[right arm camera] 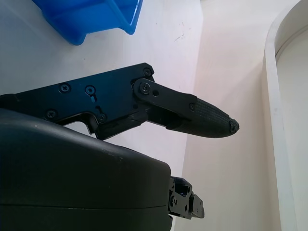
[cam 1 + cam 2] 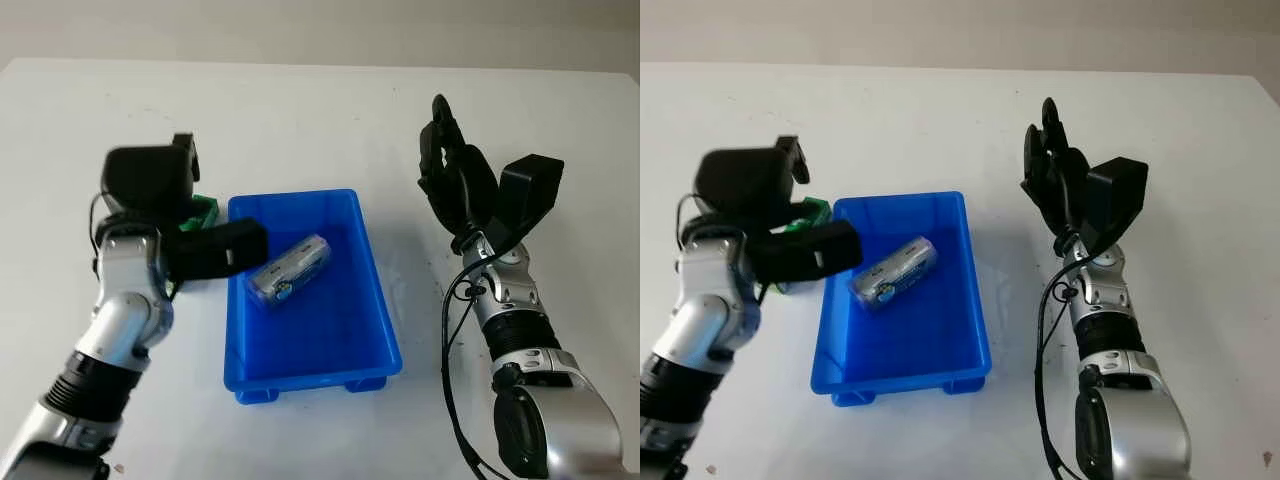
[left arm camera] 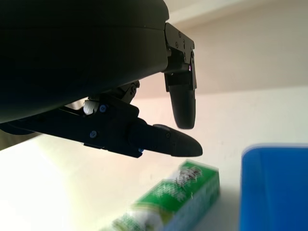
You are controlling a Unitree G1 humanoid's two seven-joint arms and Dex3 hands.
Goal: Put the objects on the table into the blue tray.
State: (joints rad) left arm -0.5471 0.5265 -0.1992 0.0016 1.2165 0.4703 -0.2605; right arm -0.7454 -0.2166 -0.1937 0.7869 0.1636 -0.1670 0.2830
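White tabletop (image 2: 300, 110) carries everything. Left hand (image 3: 180, 125), closed and holding nothing, hovers over a green packet (image 3: 178, 202) lying just beside the blue tray's (image 2: 375, 300) left wall. Inside the tray lies a silver-blue wrapped pack (image 2: 290, 270). Right hand (image 2: 450, 165), open, sits right of the tray.

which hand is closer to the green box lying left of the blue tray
Left. The left hand hovers right above the green cardboard box; the right hand is open, across the blue plastic tray.
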